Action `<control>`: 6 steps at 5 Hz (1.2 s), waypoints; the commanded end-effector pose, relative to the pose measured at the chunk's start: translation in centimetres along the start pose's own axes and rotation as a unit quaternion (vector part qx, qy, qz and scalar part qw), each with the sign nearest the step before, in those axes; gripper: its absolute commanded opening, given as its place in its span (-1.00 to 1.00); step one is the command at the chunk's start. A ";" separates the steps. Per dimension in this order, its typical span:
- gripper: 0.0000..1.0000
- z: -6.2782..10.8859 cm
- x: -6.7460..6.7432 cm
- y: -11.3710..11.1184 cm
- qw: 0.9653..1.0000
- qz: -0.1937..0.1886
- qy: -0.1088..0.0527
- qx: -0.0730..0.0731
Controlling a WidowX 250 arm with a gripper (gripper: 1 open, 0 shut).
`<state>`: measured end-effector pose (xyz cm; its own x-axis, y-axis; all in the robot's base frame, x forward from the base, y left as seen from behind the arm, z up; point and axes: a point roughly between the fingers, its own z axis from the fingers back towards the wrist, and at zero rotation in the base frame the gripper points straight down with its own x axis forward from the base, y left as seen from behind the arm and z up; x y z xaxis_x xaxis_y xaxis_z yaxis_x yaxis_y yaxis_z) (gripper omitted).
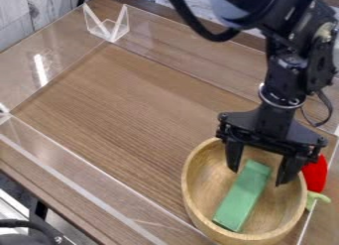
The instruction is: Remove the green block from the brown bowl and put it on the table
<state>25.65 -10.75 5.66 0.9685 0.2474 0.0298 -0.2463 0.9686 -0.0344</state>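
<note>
The brown bowl (201, 189) sits at the lower right of the table (133, 100). Inside it lies the green block (243, 196), a flat light-green bar leaning from the bowl's floor up toward the far rim. My gripper (261, 171) points straight down into the bowl, open, with one dark finger on each side of the block's upper end. Neither finger visibly presses on the block, which rests in the bowl.
A small red rounded object with a green stem (315, 176) lies just right of the bowl. Low clear acrylic walls (54, 140) border the tabletop, and a clear stand (106, 26) is at the far left corner.
</note>
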 end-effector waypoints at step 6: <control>-1.00 5.6 1.8 -0.1 0.999 -0.023 -0.043 -0.024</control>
<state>26.57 -10.20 9.77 0.9765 0.2050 0.0668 -0.2018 0.9780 -0.0520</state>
